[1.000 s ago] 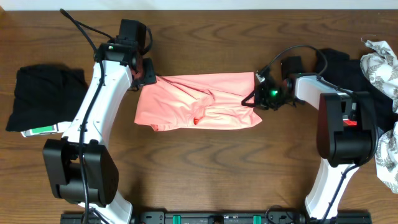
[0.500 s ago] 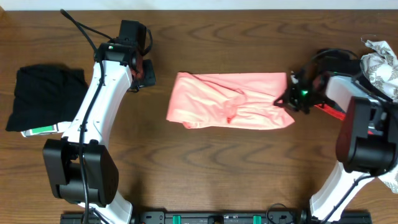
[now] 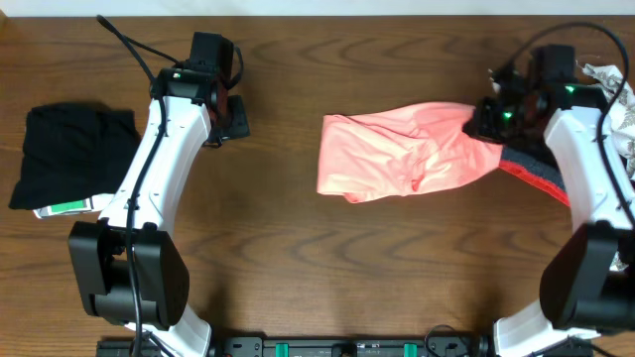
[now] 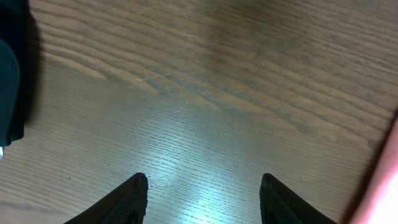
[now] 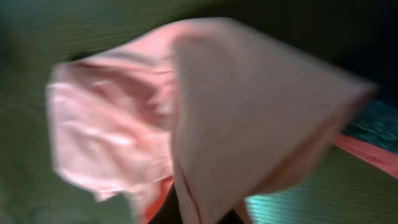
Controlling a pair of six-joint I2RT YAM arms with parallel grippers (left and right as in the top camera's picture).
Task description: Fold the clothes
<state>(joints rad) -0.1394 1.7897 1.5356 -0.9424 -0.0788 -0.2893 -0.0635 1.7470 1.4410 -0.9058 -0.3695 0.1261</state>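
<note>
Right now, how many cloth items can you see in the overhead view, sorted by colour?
Salmon-pink: 1, the T-shirt, pinched by the right gripper
Black: 1, the folded garment on the left
Dark with a red edge: 1, the dark cloth under the right arm
White-grey patterned: 1, the patterned fabric at the right edge
Total: 4

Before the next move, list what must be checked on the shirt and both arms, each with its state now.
1. Right jaws shut on the pink T-shirt, at its right end: ok.
2. Left jaws open, holding nothing, above the table: ok.
3. T-shirt lying flat: not ok; wrinkled, bunched at the held end.
4. T-shirt apart from the black garment at far left: ok.
5. Lettered side up or down: cannot tell; only plain pink shows.
</note>
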